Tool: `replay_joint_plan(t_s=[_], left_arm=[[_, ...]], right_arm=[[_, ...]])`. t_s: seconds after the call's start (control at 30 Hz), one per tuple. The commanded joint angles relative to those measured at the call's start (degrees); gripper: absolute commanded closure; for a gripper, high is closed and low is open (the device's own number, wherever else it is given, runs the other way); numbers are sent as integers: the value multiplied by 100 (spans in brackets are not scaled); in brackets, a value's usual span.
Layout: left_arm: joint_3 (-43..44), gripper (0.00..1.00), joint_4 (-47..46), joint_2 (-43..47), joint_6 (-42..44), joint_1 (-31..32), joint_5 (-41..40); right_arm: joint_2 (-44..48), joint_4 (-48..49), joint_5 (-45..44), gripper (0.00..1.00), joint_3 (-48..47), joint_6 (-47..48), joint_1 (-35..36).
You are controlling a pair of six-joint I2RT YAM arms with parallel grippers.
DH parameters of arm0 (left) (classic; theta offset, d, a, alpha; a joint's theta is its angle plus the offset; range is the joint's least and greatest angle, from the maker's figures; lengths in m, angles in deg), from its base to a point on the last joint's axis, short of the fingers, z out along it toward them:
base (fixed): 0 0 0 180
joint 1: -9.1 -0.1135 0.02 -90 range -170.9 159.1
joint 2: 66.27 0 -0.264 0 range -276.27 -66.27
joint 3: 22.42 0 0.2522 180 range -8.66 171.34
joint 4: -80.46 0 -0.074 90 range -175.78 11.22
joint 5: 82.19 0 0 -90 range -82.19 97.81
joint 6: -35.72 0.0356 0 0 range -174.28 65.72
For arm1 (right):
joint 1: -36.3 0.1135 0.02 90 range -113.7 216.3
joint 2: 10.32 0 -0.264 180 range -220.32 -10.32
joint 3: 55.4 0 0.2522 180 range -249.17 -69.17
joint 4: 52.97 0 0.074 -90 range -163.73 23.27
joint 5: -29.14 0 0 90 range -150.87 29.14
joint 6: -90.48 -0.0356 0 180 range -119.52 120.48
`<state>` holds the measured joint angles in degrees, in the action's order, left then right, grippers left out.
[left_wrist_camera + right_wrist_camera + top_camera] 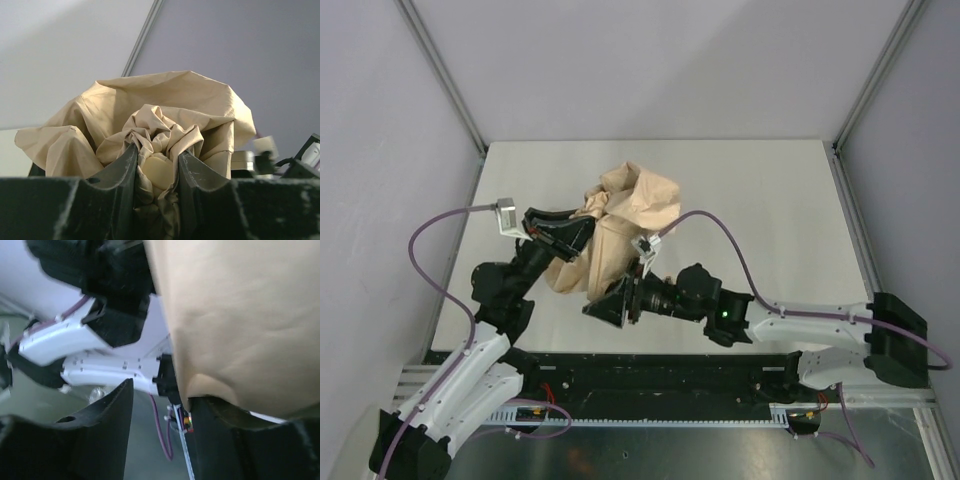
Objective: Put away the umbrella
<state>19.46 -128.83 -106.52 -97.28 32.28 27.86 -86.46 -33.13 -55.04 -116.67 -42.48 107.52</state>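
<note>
The umbrella (625, 220) is a crumpled bundle of beige fabric in the middle of the white table. My left gripper (580, 233) is shut on its left side. In the left wrist view the gripper (157, 150) pinches bunched fabric (165, 100) with a pale rounded piece (159, 172) between the fingers. My right gripper (605, 303) is at the near lower end of the bundle. In the right wrist view it (162, 392) is open with nothing between the fingers, and the fabric (240, 315) drapes over the right finger (225, 440). The shaft and ribs are hidden.
The white table (760, 200) is walled in by grey panels with metal corner posts (440, 75). A black rail (650, 375) runs along the near edge by the arm bases. The left arm (100, 350) fills the background of the right wrist view.
</note>
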Motion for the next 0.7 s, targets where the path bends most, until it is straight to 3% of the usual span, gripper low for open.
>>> replay_joint_plan(t_s=[0.0, 0.07, 0.23, 0.47, 0.57, 0.67], left_arm=[[-102, 100, -1297, 192, 198, -45, -41], [-159, 100, -1438, 223, 254, -56, -44], [-265, 100, -1748, 218, 484, -70, -63], [-570, 100, -2154, 318, 205, -110, -430], [-538, 100, -2208, 264, -287, -81, -476], [-529, 100, -2237, 236, -318, 6, -706]], right_arm=[[842, -1410, -1, 42, 59, 1328, 572], [1199, -1937, -22, 34, 223, 1423, 677], [2151, -3001, -186, 27, 554, 1368, 652], [3174, -3702, -47, 21, 717, 1206, -83], [3107, -2444, 437, 20, 982, 813, -447], [2408, -677, 526, 21, 1029, 594, -138]])
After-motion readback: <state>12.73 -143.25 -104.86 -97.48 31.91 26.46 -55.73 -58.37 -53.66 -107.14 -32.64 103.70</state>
